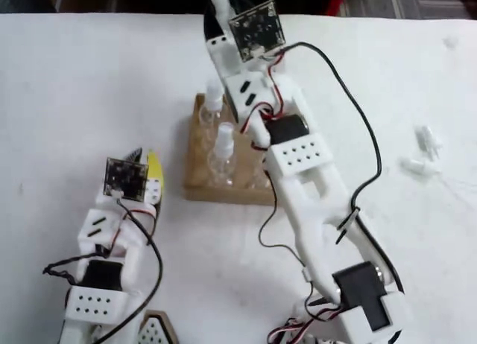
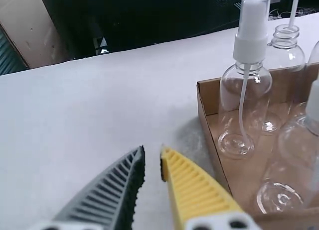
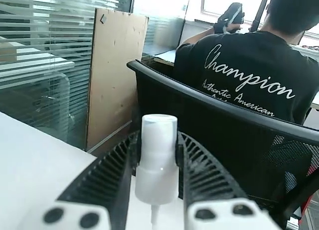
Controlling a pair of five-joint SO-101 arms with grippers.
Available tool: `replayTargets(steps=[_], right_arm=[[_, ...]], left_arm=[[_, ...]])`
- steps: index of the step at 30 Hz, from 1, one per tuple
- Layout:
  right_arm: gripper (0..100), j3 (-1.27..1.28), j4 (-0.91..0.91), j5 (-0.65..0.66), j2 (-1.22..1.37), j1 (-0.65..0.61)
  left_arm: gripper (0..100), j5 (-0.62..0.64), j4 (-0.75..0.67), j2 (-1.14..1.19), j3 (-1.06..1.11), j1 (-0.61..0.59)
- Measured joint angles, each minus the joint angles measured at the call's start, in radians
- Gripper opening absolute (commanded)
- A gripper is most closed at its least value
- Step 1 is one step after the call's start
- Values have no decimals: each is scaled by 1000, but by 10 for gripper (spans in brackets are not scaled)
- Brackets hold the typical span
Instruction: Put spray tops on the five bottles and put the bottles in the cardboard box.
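Over the white table, the right arm is stretching past the box, right claw pinching a spray top; left claw is looking slightly open, I think.

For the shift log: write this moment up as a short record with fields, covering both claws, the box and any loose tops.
left claw: slightly open and empty, low over the table beside the cardboard box
right claw: shut on a spray top, held up past the box's far end
in the box: upright bottles, among them a capped bottle and a bare-necked bottle
loose tops: lying on the table, on the right arm's side
task: unfinished
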Motion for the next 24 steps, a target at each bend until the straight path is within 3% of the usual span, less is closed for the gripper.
replayTargets(steps=[24], right_arm=[[16, -72, -104, 5, 135, 43]], left_arm=[[60, 0, 0, 0, 0, 0]])
